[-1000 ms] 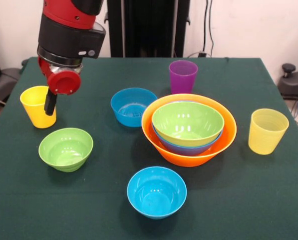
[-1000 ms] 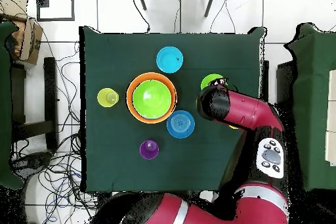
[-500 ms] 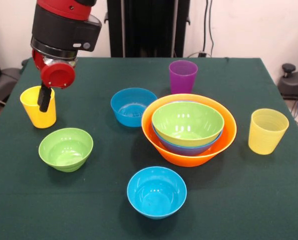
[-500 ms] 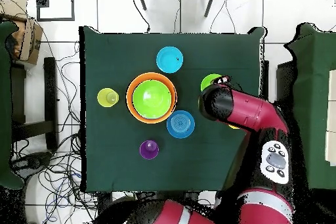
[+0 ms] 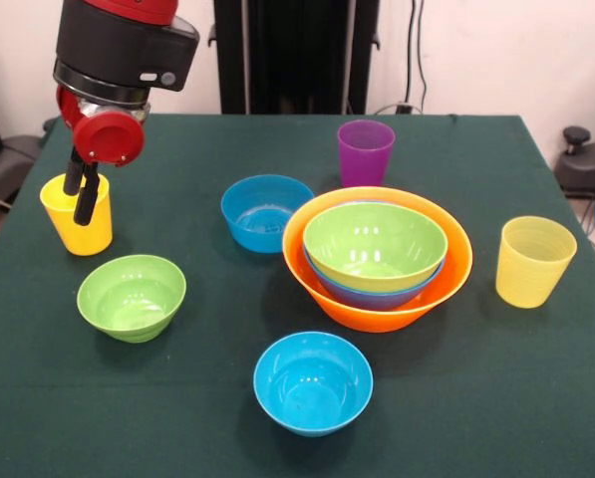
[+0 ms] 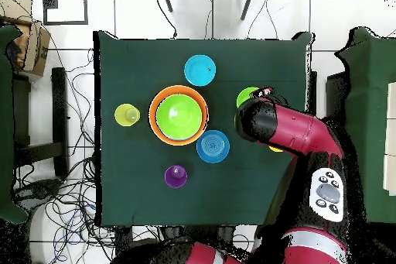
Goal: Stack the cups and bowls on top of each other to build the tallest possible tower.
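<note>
Lone green bowl's rim under the pincer (image 5: 80, 197) (fingers slightly parted).

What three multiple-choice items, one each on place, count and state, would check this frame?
1. Where is the gripper? A over the purple cup B over the lone green bowl C inside the orange bowl
2. How many bowls sit nested inside the orange bowl? A none B two C four
3. How does the purple cup stand? A upright, apart B on its side C stacked in a bowl

1 B: its fingers hang above that bowl's rim.
2 B: a green bowl lies in a blue bowl.
3 A: mouth up, alone on the table.
</note>
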Robot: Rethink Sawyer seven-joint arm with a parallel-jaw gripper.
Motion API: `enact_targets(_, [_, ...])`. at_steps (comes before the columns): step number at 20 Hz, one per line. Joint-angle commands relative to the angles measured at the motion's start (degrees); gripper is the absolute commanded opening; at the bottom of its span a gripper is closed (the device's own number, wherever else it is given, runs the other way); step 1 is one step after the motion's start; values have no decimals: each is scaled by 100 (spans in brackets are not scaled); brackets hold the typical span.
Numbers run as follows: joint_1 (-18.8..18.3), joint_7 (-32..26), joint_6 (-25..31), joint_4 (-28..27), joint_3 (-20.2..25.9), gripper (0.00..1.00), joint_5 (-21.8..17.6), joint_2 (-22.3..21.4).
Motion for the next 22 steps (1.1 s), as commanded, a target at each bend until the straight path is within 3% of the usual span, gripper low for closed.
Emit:
enact_targets(1, [-68, -92, -2, 207, 583, 100, -180, 160])
enact_targets(16, [-30, 267, -712, 480, 446, 100, -197, 571])
enact_targets(22, [-191, 129, -420, 893, 550, 100, -129, 173])
